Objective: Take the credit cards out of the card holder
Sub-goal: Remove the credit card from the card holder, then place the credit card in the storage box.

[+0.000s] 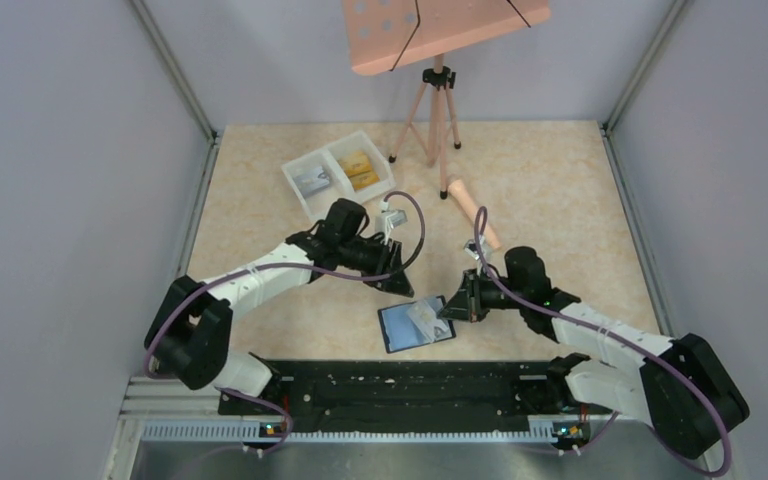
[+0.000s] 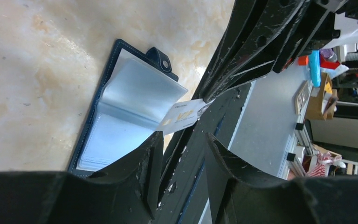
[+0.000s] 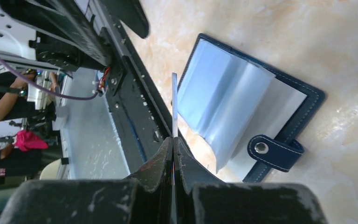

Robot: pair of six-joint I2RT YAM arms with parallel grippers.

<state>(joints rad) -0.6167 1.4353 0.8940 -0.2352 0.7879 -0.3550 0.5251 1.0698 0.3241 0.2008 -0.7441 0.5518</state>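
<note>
Right gripper (image 3: 173, 145) is clamped shut on a pale credit card (image 3: 173, 105), which its wrist camera sees edge-on, standing straight out of the fingertips. Just beside and below that card the card holder (image 1: 400, 332) lies open and flat on the table (image 1: 570, 200), close to the arm bases. Its clear sleeves are fanned up, and its navy tab (image 3: 275, 151) is on the side away from the rail. From above, the card hangs over the holder's right half, its long axis running from the right gripper's tips toward the left arm. I cannot tell whether its lower corner is tucked in a sleeve or only overlaps one in view. A little farther back the left gripper (image 2: 182, 163) points down at the same spot with its jaws parted and nothing between them. In its own view the card sits straight ahead, just above the gap, with its free short end turned toward this gripper. Farther again, past the left arm, stands a white tray (image 1: 298, 196) with a grey card (image 1: 312, 182) in one compartment and yellow cards (image 1: 360, 170) in the other. The left arm is the nearer one to it, so a hand-over looks likely, with the left jaws taking the free end. A pink tripod stand (image 1: 438, 100) stands at the back.
</note>
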